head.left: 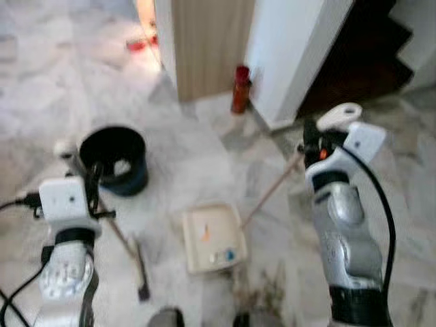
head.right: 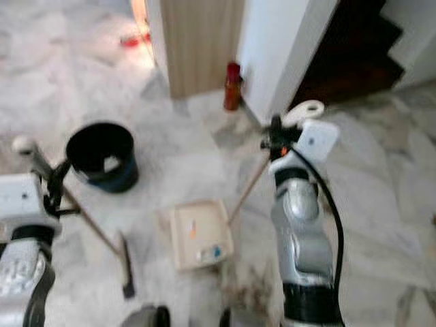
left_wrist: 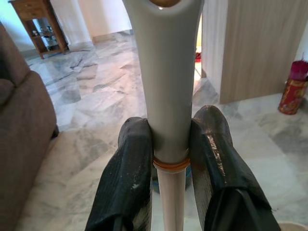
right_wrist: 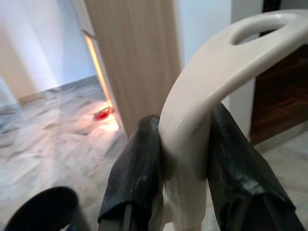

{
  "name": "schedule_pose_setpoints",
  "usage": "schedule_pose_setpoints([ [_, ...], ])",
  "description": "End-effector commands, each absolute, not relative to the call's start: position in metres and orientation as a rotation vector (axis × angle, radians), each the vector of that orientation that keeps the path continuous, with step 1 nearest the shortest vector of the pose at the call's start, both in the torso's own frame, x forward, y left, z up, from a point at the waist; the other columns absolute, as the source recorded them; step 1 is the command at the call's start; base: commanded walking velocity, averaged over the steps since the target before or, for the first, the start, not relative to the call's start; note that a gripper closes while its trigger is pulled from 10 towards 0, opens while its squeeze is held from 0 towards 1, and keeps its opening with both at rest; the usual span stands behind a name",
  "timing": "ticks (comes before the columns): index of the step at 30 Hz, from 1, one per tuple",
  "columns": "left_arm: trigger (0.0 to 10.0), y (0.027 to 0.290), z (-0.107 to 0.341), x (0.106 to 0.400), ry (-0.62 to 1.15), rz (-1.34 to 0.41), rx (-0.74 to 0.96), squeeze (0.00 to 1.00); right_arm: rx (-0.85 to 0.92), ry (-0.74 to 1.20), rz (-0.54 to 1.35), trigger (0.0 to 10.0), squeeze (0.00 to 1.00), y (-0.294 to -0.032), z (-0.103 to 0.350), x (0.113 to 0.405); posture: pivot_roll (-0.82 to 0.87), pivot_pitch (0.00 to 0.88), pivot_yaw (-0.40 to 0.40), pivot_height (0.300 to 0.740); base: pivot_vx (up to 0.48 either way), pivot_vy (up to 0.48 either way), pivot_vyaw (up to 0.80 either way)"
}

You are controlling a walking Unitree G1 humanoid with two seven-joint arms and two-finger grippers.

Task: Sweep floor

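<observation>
Left gripper (left_wrist: 168, 163): fingers clamped on long grey-handled broom (head.left: 126, 242), head resting on marble floor (head.left: 170, 170) | right gripper (right_wrist: 185, 159): fingers clamped on cream long-handled plastic dustpan (head.left: 212, 237), held flat to receive debris | black round bin (head.left: 114, 158) nearby for emptying.

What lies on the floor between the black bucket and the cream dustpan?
Bare grey marble floor separates the black round bucket from the cream square plastic dustpan; the left eye view shows it.
</observation>
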State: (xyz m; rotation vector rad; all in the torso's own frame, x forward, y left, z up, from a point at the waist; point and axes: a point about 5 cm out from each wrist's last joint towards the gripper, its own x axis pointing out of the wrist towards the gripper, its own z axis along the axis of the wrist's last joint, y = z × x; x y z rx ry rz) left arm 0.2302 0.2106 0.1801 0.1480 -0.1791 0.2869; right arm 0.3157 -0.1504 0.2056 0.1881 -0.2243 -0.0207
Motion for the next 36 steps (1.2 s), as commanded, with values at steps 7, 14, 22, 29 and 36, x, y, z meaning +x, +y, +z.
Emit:
schedule_pose_setpoints([
  [7, 10.0, 0.2087, 0.186, 0.2269, -0.208, 0.289, 0.157, 0.0, 0.217, -0.295, -0.018, 10.0, 0.0, -0.1531, 0.2196, 0.3125, -0.01, 0.243, -0.053, 0.74, 0.0, 0.34, 0.0],
  [14, 10.0, 0.2085, 0.1849, 0.2256, -0.203, 0.288, 0.16, 0.0, 0.226, -0.299, -0.007, 10.0, 0.0, -0.1507, 0.2205, 0.3125, -0.01, 0.244, -0.053, 0.74, 0.0, 0.34, 0.0],
  [22, 10.0, 0.2092, 0.186, 0.2281, -0.208, 0.29, 0.157, 0.0, 0.227, -0.297, -0.003, 10.0, 0.0, -0.1495, 0.2201, 0.3127, -0.01, 0.244, -0.053, 0.74, 0.0, 0.337, 0.0],
  [29, 10.0, 0.2084, 0.185, 0.227, -0.205, 0.29, 0.156, 0.0, 0.229, -0.299, -0.001, 10.0, 0.0, -0.1497, 0.2208, 0.3132, -0.01, 0.245, -0.052, 0.74, 0.0, 0.337, 0.0],
  [36, 10.0, 0.2096, 0.1858, 0.2278, -0.208, 0.291, 0.158, 0.0, 0.231, -0.303, 0.0, 10.0, 0.0, -0.1487, 0.2218, 0.3141, -0.01, 0.244, -0.051, 0.74, 0.0, 0.339, 0.0],
])
